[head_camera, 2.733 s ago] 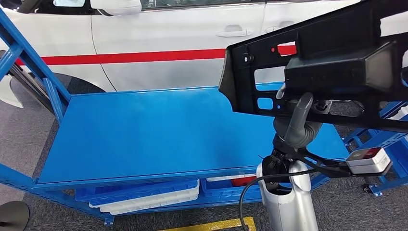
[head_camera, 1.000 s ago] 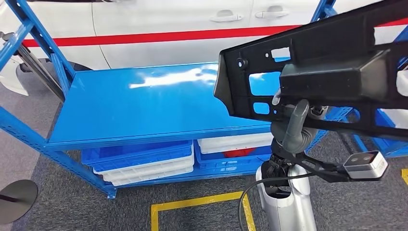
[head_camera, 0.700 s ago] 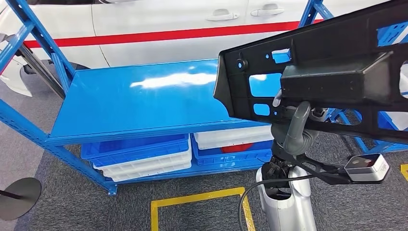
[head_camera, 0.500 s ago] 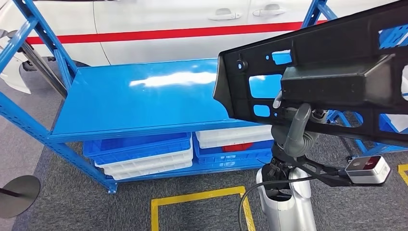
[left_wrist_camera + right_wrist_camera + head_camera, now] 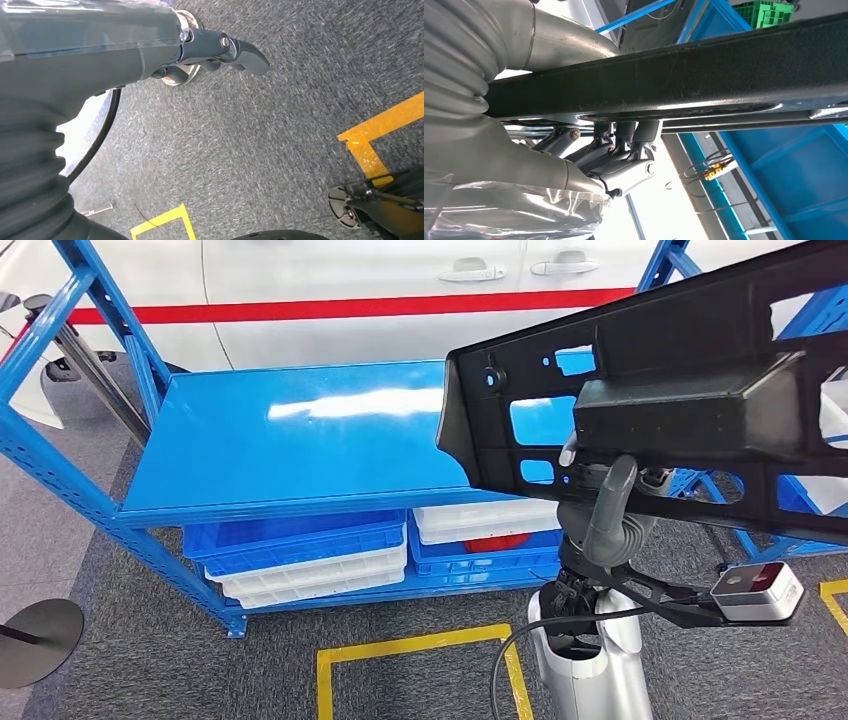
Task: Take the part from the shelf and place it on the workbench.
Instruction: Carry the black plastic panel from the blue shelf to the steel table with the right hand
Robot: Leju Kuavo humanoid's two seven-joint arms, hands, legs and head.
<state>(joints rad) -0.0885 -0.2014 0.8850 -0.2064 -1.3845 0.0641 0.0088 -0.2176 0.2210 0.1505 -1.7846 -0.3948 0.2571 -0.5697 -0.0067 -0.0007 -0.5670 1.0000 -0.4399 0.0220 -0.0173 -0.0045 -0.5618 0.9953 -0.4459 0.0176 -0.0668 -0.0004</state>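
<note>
The part (image 5: 690,370) is a large black plastic panel with cut-outs and a boxy block on its face. It hangs in the air at the right of the head view, in front of the blue shelf (image 5: 300,440). My right hand (image 5: 605,515) grips it from below, thumb up against its lower rail. In the right wrist view the part (image 5: 684,75) runs across as a dark bar with my right hand (image 5: 619,155) and its fingers curled around it. My left hand (image 5: 220,47) hangs over grey carpet, fingers loose and holding nothing.
The shelf's top board is bare; blue and white bins (image 5: 300,550) sit on its lower level. A white car (image 5: 350,280) with a red stripe stands behind. Yellow floor tape (image 5: 420,650) marks the carpet, a round black base (image 5: 35,640) lies at the left, and another blue rack (image 5: 800,310) stands right.
The whole picture has shifted: the camera has backed away from the shelf, so more floor and the lower bins show. The part stays in my right hand in the same pose.
</note>
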